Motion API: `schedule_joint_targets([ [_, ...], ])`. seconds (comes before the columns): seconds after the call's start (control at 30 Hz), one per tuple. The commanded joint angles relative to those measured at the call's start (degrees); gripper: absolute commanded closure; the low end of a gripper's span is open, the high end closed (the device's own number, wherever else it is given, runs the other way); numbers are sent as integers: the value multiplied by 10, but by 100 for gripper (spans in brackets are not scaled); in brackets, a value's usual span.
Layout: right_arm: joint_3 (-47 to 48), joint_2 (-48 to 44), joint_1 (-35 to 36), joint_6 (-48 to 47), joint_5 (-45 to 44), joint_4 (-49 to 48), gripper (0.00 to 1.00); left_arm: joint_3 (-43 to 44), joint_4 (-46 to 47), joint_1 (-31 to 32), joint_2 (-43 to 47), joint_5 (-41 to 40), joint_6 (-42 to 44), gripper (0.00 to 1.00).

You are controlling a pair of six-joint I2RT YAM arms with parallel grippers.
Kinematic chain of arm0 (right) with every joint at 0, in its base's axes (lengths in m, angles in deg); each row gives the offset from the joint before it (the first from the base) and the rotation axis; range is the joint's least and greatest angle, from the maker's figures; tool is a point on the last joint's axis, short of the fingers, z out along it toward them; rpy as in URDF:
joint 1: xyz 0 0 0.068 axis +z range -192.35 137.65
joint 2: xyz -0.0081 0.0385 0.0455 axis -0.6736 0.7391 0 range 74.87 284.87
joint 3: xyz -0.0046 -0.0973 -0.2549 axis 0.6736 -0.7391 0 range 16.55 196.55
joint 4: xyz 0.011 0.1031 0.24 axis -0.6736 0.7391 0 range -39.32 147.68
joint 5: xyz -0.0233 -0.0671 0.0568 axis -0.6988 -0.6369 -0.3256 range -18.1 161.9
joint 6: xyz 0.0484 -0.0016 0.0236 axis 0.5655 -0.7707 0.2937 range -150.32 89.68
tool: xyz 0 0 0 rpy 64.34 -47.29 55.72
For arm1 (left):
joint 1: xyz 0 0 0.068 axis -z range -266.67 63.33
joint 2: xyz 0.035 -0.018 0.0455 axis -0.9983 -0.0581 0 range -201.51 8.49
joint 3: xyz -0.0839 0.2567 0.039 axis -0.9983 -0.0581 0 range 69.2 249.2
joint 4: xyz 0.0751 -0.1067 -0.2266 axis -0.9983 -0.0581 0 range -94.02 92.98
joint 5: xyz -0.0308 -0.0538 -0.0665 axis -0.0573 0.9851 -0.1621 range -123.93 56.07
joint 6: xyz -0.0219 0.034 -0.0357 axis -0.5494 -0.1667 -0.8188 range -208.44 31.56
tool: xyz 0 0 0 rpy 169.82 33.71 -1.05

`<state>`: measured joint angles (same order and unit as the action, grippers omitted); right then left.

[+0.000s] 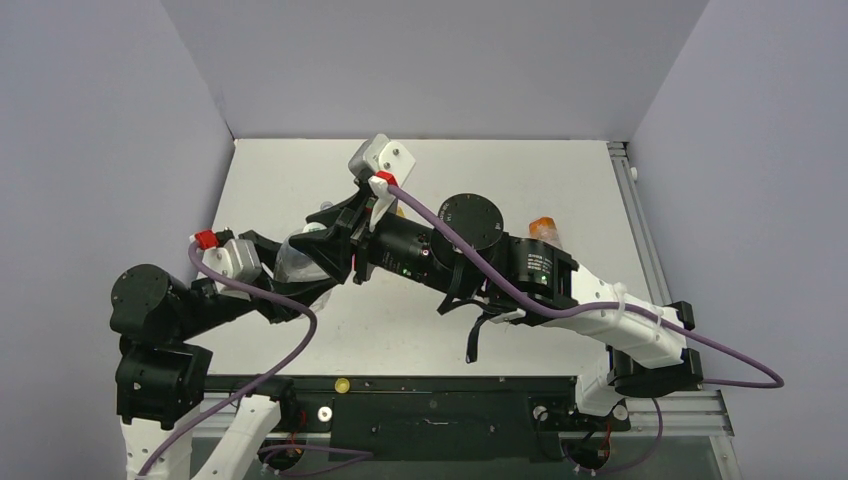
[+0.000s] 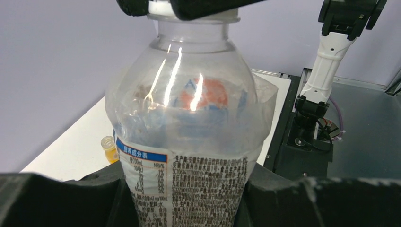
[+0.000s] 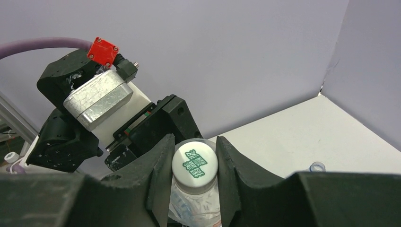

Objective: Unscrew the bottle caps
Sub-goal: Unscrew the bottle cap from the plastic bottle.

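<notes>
A clear bottle (image 2: pixel 182 118) with a white-and-blue label stands between my left gripper's (image 2: pixel 184 194) black fingers, which are shut on its lower body. Its white cap (image 3: pixel 195 162), printed in green, sits between the two fingers (image 3: pixel 160 177) of my right gripper (image 3: pixel 195 166), which are closed against its sides. From above, the right gripper (image 1: pixel 342 237) meets the bottle (image 1: pixel 300 258) from the right, and the left gripper (image 1: pixel 285 272) holds it from the left. In the left wrist view the cap (image 2: pixel 161 6) shows at the top edge.
An uncapped yellow juice bottle (image 2: pixel 109 148) stands on the table behind the held bottle. An orange drink bottle (image 1: pixel 543 228) lies behind my right arm. An open clear bottle mouth (image 3: pixel 317 166) shows to the right in the right wrist view. A small yellow cap (image 1: pixel 342 385) lies on the black base rail.
</notes>
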<state>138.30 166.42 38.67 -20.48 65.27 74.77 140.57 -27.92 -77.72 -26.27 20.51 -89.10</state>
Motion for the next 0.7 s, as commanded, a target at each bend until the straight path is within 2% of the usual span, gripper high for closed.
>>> schedule_joint_targets([
  [0.0, 3, -20, -9, -17, 30, -7, 100, 2, 60, -2, -4, 20, -71, 100],
  [0.03, 0, -30, -11, -31, 46, -6, 100, 0, 72, -2, -7, 35, -112, 100],
  [0.07, -11, -37, -16, -40, 99, -4, 100, -2, 105, -2, -9, 45, -136, 100],
  [0.1, -24, -51, -18, -56, 126, -4, 100, -10, 127, -2, -14, 69, -209, 99],
  [0.13, -29, -58, -26, -63, 186, 2, 100, -16, 185, -2, -16, 80, -237, 99],
  [0.17, -29, -69, -30, -74, 217, 7, 100, -32, 220, -2, -20, 102, -319, 99],
  [0.2, -27, -75, -39, -77, 279, 19, 100, -43, 302, -1, -22, 111, -369, 99],
  [0.23, -19, -77, -42, -83, 309, 27, 100, -53, 329, -1, -26, 124, -439, 99],
  [0.3, -2, -79, -47, -109, 405, 65, 100, -52, 355, 0, -31, 130, -479, 99],
  [0.4, 11, -80, -47, -136, 486, 103, 100, -46, 367, 0, -36, 136, -490, 99],
  [0.57, 10, -79, -48, -145, 500, 109, 100, -42, 362, 2, -39, 145, -478, 99],
  [0.6, 13, -78, -48, -146, 483, 116, 95, -42, 357, 2, -39, 144, -459, 99],
  [0.63, 13, -78, -48, -139, 417, 106, 79, -42, 342, 2, -39, 141, -445, 99],
  [0.67, 11, -79, -48, -116, 374, 97, 70, -40, 331, 1, -38, 134, -408, 99],
])
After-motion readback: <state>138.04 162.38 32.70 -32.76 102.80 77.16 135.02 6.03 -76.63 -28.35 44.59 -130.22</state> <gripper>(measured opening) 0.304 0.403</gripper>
